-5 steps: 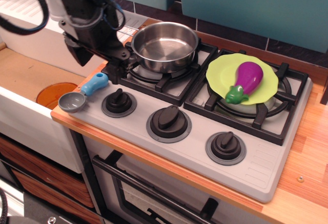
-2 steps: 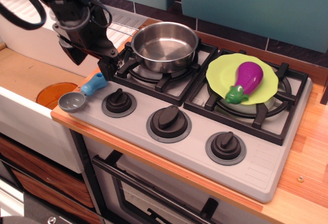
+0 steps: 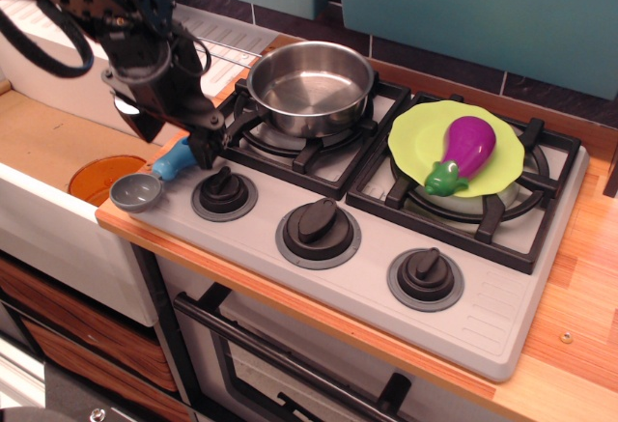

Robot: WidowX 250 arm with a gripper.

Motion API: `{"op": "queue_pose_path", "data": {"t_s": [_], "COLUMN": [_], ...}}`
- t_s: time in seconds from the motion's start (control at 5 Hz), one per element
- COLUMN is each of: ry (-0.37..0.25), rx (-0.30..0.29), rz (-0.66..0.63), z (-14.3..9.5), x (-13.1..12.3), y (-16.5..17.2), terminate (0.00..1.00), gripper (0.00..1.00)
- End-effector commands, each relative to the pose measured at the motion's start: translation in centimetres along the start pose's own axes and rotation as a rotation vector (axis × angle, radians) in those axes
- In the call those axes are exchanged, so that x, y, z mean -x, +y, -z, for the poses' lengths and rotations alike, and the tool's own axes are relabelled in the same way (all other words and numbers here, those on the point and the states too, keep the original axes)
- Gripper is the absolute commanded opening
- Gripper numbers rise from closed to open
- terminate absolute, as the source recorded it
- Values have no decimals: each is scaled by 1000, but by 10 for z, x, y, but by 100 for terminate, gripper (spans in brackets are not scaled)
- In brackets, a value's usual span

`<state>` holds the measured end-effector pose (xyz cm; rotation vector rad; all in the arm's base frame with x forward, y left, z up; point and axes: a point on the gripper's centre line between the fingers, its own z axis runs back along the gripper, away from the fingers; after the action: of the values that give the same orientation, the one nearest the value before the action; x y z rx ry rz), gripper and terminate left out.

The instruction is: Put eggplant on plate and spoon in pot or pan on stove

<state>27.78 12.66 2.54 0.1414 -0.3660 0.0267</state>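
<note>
Eggplant [image 3: 466, 151] lies on plate [image 3: 455, 148]. Gripper [image 3: 193, 148] sits over spoon [image 3: 154, 179] handle; jaws are open. Pot [image 3: 310, 85] is empty.

Single arm enters from upper left corner, black housing, dark cables looping off left side of wrist. Wrist angled down and toward right. Pincer [image 3: 196, 149] pointed downward, low, tips near desk level. One dark finger [image 3: 205, 150] visible along near right side; second finger visible at left of pincer. Gap between jaws visible from this view; jaws open. No contact between fingers and anything confirmed.
</note>
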Motion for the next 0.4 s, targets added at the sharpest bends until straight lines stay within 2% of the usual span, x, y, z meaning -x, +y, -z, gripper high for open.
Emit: {"op": "queue_pose_path", "data": {"t_s": [0.0,0.2], "ry": [-29,-22], "rx": [-25,-27], "rz": [-24,-40], "z": [-5,-4], "x": [-2,-4], "y": [-8,-13], "terminate": [0,0], "gripper": [100,0]}}
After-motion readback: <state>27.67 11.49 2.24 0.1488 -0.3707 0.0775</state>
